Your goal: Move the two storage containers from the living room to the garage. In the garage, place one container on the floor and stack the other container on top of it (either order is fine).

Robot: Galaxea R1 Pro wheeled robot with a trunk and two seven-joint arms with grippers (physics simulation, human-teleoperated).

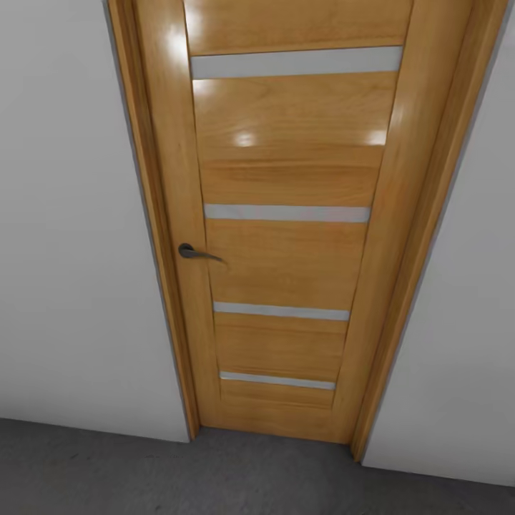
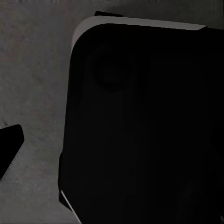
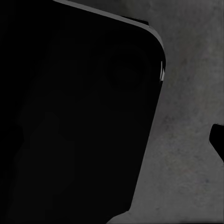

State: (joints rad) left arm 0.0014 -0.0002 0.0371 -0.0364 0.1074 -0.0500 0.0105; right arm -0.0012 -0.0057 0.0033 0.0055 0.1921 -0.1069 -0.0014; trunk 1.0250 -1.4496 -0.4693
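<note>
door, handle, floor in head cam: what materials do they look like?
Door: glossy varnished wood, going by its grain and bright highlights; the pale strips may be frosted glass. Handle: dark metal, probably, with a dull grey sheen. Floor: matte mottled grey, concrete-like.

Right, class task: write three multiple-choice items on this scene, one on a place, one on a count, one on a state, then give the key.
1. Where does the handle sit on the door?
A. on its left side
B. on its right side
C. in the centre

2. How many pale horizontal strips cross the door?
A. two
B. four
C. six

3. What state is the door in?
A. wide open
B. shut
C. lifted off its frame

Key:
1 A, the handle is by the left edge of the door.
2 B, four strips show.
3 B, the door fills its frame down to the floor.
</note>
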